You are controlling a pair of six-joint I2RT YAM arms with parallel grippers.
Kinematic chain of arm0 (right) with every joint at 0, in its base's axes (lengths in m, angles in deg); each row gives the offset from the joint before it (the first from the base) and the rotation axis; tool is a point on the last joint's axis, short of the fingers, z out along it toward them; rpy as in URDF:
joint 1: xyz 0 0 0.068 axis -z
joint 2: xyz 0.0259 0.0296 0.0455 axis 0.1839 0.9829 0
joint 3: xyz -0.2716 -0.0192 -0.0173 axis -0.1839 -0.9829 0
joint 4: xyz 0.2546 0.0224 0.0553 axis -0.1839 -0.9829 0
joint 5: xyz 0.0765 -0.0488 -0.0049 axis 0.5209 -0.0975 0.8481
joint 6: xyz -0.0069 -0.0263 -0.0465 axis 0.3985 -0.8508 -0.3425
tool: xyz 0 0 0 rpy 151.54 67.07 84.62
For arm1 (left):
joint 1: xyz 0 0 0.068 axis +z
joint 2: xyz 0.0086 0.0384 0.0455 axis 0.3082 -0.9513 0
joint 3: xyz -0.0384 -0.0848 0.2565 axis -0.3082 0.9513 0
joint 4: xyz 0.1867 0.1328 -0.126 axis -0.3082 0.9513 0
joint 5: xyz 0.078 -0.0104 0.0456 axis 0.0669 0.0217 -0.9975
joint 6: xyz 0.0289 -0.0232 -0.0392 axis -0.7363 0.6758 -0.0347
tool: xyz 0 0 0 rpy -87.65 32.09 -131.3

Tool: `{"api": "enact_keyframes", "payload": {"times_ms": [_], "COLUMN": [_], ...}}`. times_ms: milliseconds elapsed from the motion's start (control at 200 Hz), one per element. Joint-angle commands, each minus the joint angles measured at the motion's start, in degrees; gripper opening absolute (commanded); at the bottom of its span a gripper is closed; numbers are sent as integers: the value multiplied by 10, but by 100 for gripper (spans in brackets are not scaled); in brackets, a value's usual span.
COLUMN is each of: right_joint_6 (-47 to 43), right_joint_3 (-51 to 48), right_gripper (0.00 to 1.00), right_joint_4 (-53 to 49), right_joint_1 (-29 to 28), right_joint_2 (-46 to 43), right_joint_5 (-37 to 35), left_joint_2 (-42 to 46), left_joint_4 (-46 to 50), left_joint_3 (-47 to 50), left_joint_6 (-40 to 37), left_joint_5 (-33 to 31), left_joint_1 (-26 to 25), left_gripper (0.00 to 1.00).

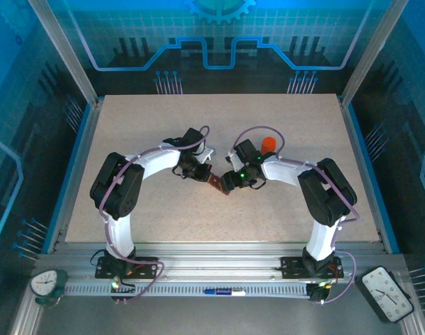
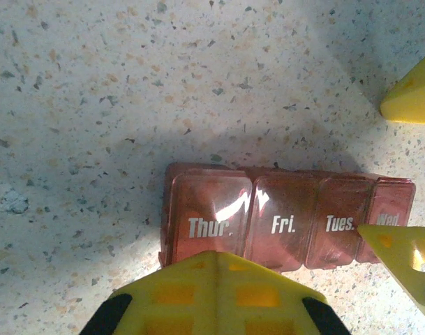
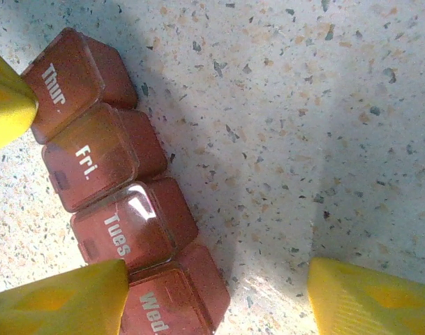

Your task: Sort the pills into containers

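The container strip (image 2: 296, 216) is reddish-brown with four lidded compartments marked Thur., Fri., Tues. and Wed. It lies flat on the speckled table between the two arms (image 1: 218, 184). All four lids look closed, so what is inside is hidden. My left gripper (image 2: 215, 257) is shut, its yellow fingers pressed together at the near edge of the Thur. compartment. My right gripper (image 3: 218, 279) is open at the strip's Wed. end (image 3: 93, 160). One of its fingers (image 3: 58, 300) overlaps the Tues. and Wed. lids, and the other stands apart over bare table.
An orange cylindrical bottle (image 1: 268, 144) stands just behind the right wrist. The tabletop (image 1: 219, 118) stretches bare toward the back and sides, bounded by metal frame posts and blue walls.
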Motion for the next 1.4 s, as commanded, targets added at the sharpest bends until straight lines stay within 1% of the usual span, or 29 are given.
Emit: {"api": "enact_keyframes", "payload": {"times_ms": [0,210,365,525,595,630,730,790,851,866,876,886,896,986,1006,1021,1071,1131,1281,1396], "right_joint_6": [2,2,0,-6,-5,-3,3,8,10,10,11,11,11,12,12,13,16,17,31,43], "right_joint_3": [-16,-14,7,66,99,114,155,175,187,189,190,190,191,188,185,183,174,158,95,40], "right_gripper": [68,68,68,70,72,72,75,77,80,81,82,83,84,92,98,100,100,100,100,100], "right_joint_4": [-11,-12,-29,-72,-90,-100,-118,-126,-130,-130,-130,-130,-129,-120,-116,-114,-103,-87,-29,21], "right_joint_1": [4,5,12,29,40,47,67,83,104,110,114,118,123,167,179,188,215,244,299,319], "right_joint_2": [29,29,20,-11,-31,-41,-75,-95,-117,-124,-128,-132,-136,-171,-179,-184,-199,-220,-264,-285], "right_joint_5": [-8,-5,8,35,49,55,70,74,73,73,72,71,71,58,57,55,51,27,-68,-146], "left_joint_2": [-21,-23,1,49,80,97,148,179,208,214,219,223,228,265,273,280,301,328,393,426], "left_joint_4": [1,-6,-29,-73,-105,-126,-187,-224,-254,-260,-264,-267,-270,-294,-299,-303,-320,-344,-443,-534], "left_joint_3": [11,14,9,0,2,5,27,43,58,62,64,67,69,87,92,96,113,137,220,291], "left_joint_6": [-4,-2,10,26,35,41,55,64,70,71,71,71,71,67,66,66,62,57,48,41], "left_joint_5": [-1,-1,5,1,-7,-10,-30,-42,-47,-47,-46,-45,-45,-50,-53,-56,-60,-72,-113,-147], "left_joint_1": [-2,-2,-2,0,4,7,18,27,40,44,47,49,52,77,83,87,104,124,172,202], "left_gripper": [0,0,0,10,13,16,29,42,63,80,93,97,98,99,99,99,99,99,99,99]}}
